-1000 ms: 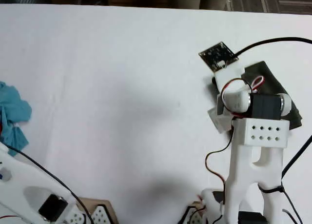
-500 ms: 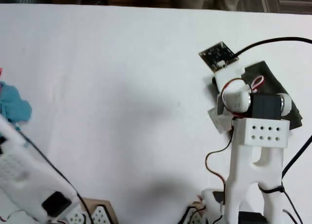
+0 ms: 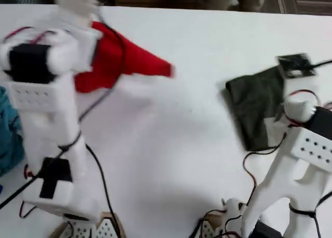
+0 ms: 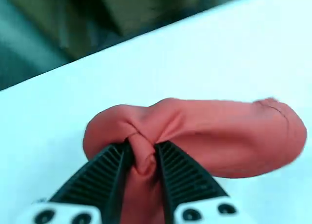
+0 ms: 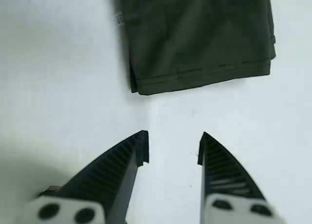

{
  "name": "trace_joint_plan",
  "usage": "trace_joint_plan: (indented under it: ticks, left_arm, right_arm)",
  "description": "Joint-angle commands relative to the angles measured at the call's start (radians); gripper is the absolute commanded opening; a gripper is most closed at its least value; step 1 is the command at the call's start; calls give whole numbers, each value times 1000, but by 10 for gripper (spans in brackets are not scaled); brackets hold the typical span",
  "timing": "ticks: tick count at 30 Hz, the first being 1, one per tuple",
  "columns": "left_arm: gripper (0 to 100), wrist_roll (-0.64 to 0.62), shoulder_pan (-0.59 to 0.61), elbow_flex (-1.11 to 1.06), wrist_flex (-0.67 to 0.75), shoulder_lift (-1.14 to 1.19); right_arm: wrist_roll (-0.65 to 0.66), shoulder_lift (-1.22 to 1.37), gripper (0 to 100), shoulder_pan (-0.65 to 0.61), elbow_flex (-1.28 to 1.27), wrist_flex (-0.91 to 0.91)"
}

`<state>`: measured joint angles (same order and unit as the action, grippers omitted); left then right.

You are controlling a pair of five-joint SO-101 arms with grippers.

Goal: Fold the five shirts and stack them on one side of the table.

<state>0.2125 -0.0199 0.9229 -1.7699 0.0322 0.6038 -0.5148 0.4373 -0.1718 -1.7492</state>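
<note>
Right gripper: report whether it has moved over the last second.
Yes. In the high view the right gripper has swung rightward, off the dark folded shirt.

A fixed camera looks down over my whole table point(image 3: 181, 155), while wrist cameras peer closely past my left gripper point(image 4: 143, 149) and right gripper point(image 5: 171, 142), sharing with it the red shirt point(image 3: 137, 64) and dark shirt point(image 3: 254, 106) respectively.
</note>
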Motion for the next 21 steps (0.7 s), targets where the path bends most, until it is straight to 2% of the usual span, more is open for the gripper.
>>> trace_joint_plan:
  ticks: [1,8,14,16,21]
  left_arm:
    - [21,0,-66,-38,-11,-75]
    - [23,-2,-97,-456,23,-75]
    - [30,-3,-164,-754,161,-78]
    - [71,0,-195,-794,173,-81]
    - [243,3,-215,-794,158,-83]
  right_arm:
    - [43,-22,170,59,-2,1]
    - [68,-31,170,85,0,1]
    - [60,-31,170,-5,-2,-1]
    - [60,-31,170,-22,-2,-4]
    - [60,-24,170,-27,-2,-4]
